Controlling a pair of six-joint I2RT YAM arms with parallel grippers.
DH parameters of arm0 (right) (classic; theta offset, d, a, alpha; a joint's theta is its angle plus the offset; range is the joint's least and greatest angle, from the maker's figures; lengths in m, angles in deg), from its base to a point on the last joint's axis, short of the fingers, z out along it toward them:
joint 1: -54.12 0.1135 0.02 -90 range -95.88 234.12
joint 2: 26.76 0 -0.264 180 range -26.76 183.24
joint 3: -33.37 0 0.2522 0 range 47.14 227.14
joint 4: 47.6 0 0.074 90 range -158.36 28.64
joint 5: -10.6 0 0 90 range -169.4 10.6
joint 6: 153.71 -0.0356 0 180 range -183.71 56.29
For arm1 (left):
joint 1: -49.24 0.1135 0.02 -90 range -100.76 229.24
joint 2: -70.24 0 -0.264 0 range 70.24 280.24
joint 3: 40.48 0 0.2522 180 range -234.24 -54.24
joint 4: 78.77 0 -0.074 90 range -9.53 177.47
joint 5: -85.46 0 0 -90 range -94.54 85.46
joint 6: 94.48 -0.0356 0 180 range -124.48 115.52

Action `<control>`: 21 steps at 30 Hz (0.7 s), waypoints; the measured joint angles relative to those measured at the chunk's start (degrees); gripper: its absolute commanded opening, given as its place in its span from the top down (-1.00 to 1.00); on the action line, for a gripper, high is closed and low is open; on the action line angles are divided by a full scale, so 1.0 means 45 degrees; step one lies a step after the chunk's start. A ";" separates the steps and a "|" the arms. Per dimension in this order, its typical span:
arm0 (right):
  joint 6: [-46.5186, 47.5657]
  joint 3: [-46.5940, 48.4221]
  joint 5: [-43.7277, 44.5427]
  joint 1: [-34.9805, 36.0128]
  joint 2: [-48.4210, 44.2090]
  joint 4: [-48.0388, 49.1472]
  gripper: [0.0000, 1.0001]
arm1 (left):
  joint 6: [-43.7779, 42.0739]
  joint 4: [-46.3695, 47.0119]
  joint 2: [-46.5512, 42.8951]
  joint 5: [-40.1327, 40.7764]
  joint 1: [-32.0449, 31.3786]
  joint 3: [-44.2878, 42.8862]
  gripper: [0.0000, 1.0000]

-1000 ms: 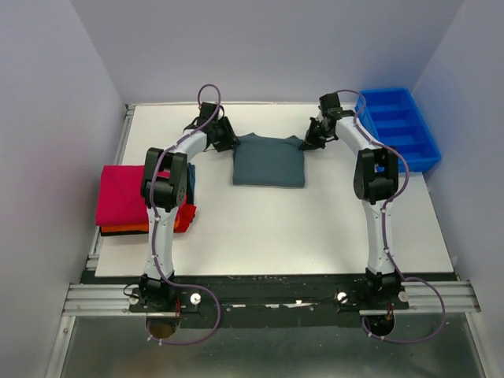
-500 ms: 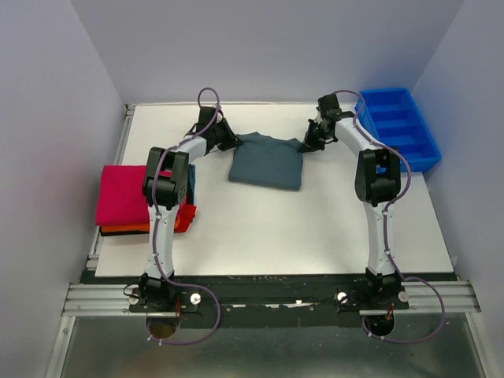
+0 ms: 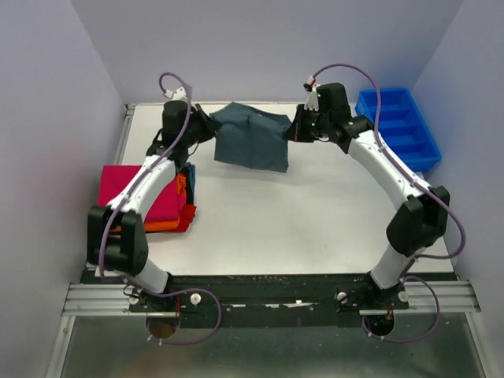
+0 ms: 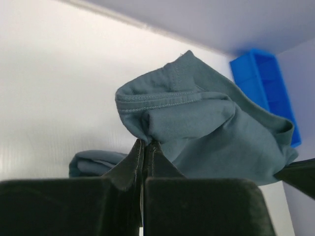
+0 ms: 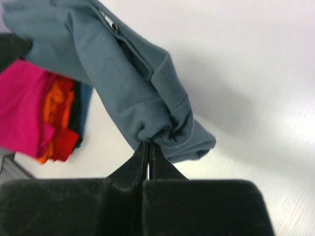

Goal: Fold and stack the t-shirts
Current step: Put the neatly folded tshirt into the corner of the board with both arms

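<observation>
White matte tabletop (image 3: 315,220); left gripper (image 3: 209,126), right gripper (image 3: 293,130) each pinch soft slate t-shirt (image 3: 252,138) (bunched, sagging) aloft.

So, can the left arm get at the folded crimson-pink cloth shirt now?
Probably not yet: the way looks free, but the left tool is shut on the slate grey-blue cloth shirt.

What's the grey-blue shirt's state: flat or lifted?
Lifted: the grey-blue shirt hangs bunched between the left gripper and right gripper, both shut on it.

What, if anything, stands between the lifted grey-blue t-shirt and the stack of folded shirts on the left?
Nothing loose lies between the grey-blue t-shirt and the stack; only the left arm crosses over the stack.
</observation>
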 measured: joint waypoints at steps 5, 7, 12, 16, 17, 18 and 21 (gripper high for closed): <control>0.0175 -0.1433 -0.0117 0.1073 -0.2715 0.1030 0.99 | -0.0092 -0.0267 -0.4415 0.1710 0.0005 0.1404 1.00; 0.0160 -0.1574 -0.0165 0.1447 -0.3313 0.1277 0.99 | -0.0117 -0.1214 -0.6139 0.2885 0.0000 0.1501 1.00; 0.0005 -0.1433 -0.0185 0.3070 -0.3832 0.2021 0.99 | -0.0223 -0.4532 -0.7878 0.6033 0.0155 0.0359 1.00; -0.0306 -0.1205 -0.0155 0.4760 -0.3410 0.2429 0.99 | -0.0544 -0.6543 -0.8573 0.8072 0.0753 0.0019 1.00; -0.0379 -0.1025 -0.0131 0.5134 -0.3167 0.2565 0.99 | -0.0709 -0.7043 -0.8757 0.8675 0.1044 0.0019 1.00; -0.0452 -0.0801 -0.0092 0.5503 -0.2875 0.2696 0.99 | -0.0826 -0.7388 -0.8850 0.9131 0.1268 0.0019 1.00; -0.0636 0.0063 0.0073 0.6450 -0.1797 0.2924 0.99 | -0.1263 -0.8213 -0.9073 1.0418 0.2089 0.0044 1.00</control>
